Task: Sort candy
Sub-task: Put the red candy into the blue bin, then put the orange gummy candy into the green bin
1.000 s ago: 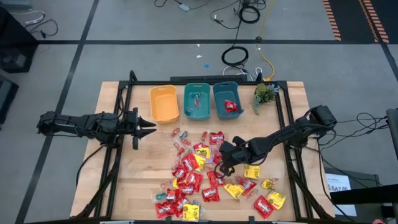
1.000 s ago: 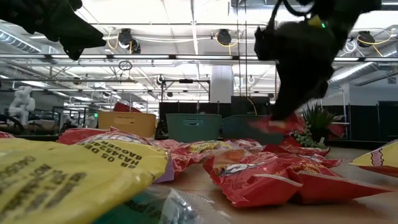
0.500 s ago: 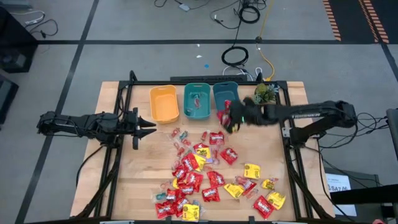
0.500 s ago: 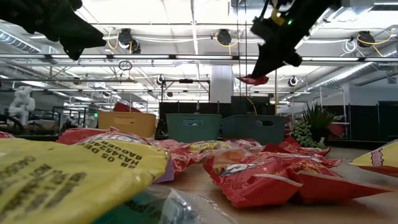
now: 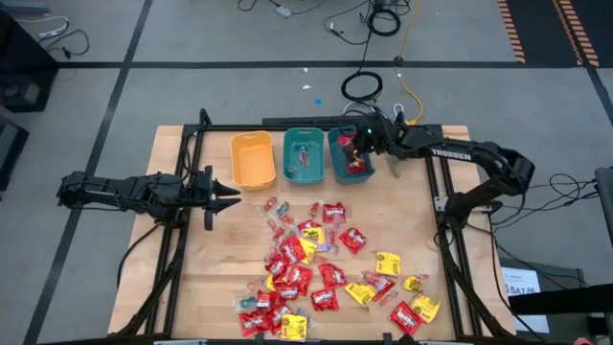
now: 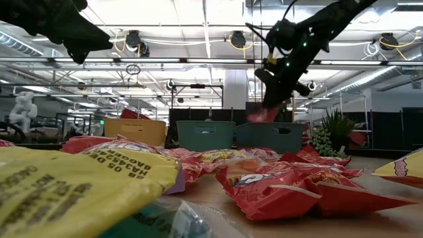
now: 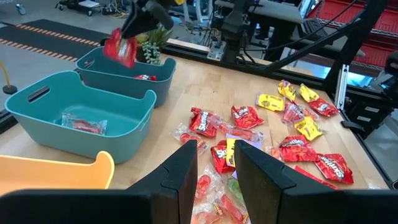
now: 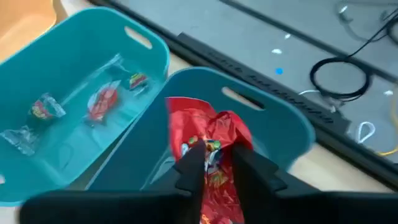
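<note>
The right gripper (image 5: 356, 146) has swung from the middle of the counter (image 5: 192, 287) a second ago to the upper centre of the high view, above the rightmost teal bin (image 5: 349, 153). Its jaws are opening to release a red packet (image 8: 208, 146), which hangs between the fingers (image 8: 189, 165) over that bin's open mouth; in the low view the packet (image 6: 263, 114) sits just above the bin's rim. A red packet already lies inside. The middle teal bin (image 5: 304, 155) holds small clear-wrapped pieces (image 8: 102, 99); the yellow bin (image 5: 253, 159) stands left of it. The loose candy (image 5: 316, 268) lies spread across the lower centre, unchanged. The left gripper (image 5: 230, 196) has not moved from the left edge, jaws released and parted, holding nothing.
</note>
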### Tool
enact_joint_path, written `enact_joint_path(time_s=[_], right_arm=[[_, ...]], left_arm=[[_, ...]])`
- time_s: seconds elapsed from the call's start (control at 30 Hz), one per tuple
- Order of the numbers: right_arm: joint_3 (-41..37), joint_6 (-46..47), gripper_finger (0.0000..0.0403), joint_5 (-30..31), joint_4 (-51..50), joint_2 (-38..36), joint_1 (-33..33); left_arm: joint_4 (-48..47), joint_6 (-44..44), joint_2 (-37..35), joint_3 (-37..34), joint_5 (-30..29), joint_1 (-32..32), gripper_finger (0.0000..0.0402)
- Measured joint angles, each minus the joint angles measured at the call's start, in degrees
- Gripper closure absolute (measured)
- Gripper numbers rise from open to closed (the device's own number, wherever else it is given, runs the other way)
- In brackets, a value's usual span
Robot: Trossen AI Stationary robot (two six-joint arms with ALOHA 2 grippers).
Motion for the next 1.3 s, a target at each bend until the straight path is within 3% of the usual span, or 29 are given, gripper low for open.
enact_joint_path(time_s=[0.27, 0.47, 0.83, 1.07, 1.3], right_arm=[[0.0, -6.2, 0.0205, -0.25, 1.53, 0.95, -1.42], [0.0, -6.3, 0.0154, -0.25, 1.6, 0.79, -1.4], [0.0, -5.22, 0.0142, -0.73, -4.67, 0.12, -1.19], [0.0, 3.95, 0.0142, -2.59, -15.4, -5.4, -0.86], [0.0, 14.94, 0.0142, -6.44, -22.37, -13.18, 1.37]], left_arm=[[0.0, 0.0, 0.0, 0.0, -0.02, -0.01, 0.0285], [0.0, 0.0, 0.0, 0.0, -0.04, 0.0, 0.0285], [0.0, 0.03, 0.0, 0.0, -0.13, -0.01, 0.0285], [0.2, 1.44, 0.0, 0.0, -0.54, -0.02, 0.0285], [6.9, 1.43, 0.0, 0.02, -0.64, 0.02, 0.0285]])
